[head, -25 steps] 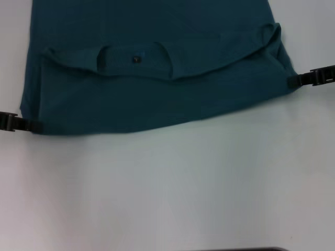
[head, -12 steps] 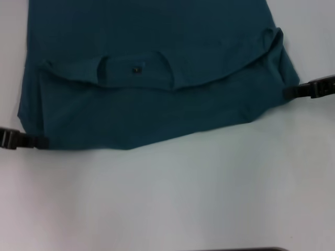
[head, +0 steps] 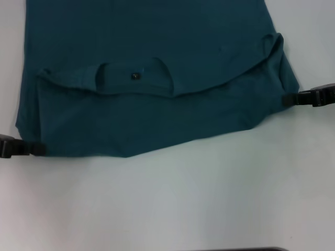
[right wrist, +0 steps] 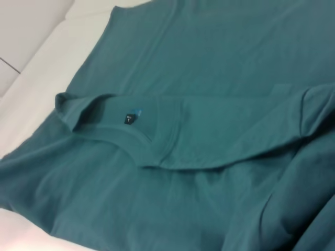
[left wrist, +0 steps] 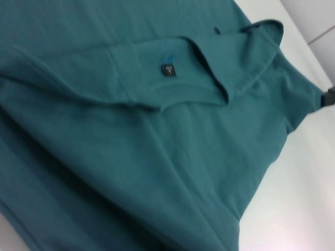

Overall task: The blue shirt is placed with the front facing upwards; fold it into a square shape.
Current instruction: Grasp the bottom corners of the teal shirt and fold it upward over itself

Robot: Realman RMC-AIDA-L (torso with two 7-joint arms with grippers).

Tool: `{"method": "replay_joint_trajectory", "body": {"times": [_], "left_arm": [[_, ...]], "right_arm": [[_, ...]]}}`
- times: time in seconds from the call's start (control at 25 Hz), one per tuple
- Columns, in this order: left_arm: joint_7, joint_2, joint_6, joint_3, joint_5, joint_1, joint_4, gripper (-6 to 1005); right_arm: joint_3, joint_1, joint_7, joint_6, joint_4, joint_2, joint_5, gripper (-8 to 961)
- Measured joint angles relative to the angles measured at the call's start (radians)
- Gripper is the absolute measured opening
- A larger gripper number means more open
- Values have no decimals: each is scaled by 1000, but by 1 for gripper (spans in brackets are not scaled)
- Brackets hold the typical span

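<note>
The blue shirt (head: 146,63) lies on the white table (head: 183,198), its collar end folded over so the neck opening and small black label (head: 134,76) face up. My left gripper (head: 39,149) pinches the shirt's near left corner. At the right corner my right gripper (head: 288,98) pinches the fold. The left wrist view shows the shirt (left wrist: 131,146), its label (left wrist: 167,69) and the right gripper (left wrist: 328,97) at the far corner. The right wrist view shows the shirt (right wrist: 209,130) and collar label (right wrist: 129,119). Small pale lettering shows on the label.
Bare white tabletop stretches from the shirt's near edge toward me. A dark strip (head: 235,249) runs along the table's front edge. The shirt's far part runs out of the head view.
Both grippers have moved toward me, dragging the shirt's near edge along. The left corner has come further down than the right.
</note>
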State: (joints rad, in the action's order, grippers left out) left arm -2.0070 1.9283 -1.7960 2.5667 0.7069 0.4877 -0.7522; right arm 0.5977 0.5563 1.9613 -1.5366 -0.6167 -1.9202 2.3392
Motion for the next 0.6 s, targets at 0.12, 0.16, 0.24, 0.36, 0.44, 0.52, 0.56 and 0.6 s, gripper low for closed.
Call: {"method": "replay_joint_trajectory", "body": {"times": [0.12, 0.16, 0.24, 0.36, 0.44, 0.52, 0.56, 0.6], "left_arm": [[2, -3, -10, 25, 0, 0, -2, 1], [2, -5, -16, 30, 0, 0, -4, 1], [3, -5, -24, 31, 0, -2, -6, 1], [5, -6, -26, 37, 0, -3, -6, 1], [5, -6, -27, 41, 0, -5, -5, 1], [6, -6, -35, 43, 0, -9, -5, 1], [6, -6, -41, 47, 0, -13, -5, 1], [6, -6, -46, 51, 0, -15, -6, 1]], "right_arm": [[-25, -10, -13, -21, -1, -2, 0, 60], [-28, -12, -14, -23, -2, -2, 0, 60], [-34, -20, -19, -32, -4, -3, 0, 61], [-43, -25, -26, -53, -4, -2, 0, 63], [-48, -27, -30, -62, -4, -2, 0, 64], [-51, -31, -32, -70, -4, -2, 1, 65], [-52, -34, -32, -75, -5, -2, 2, 65], [-52, -37, -32, -78, -5, -2, 2, 65]]}}
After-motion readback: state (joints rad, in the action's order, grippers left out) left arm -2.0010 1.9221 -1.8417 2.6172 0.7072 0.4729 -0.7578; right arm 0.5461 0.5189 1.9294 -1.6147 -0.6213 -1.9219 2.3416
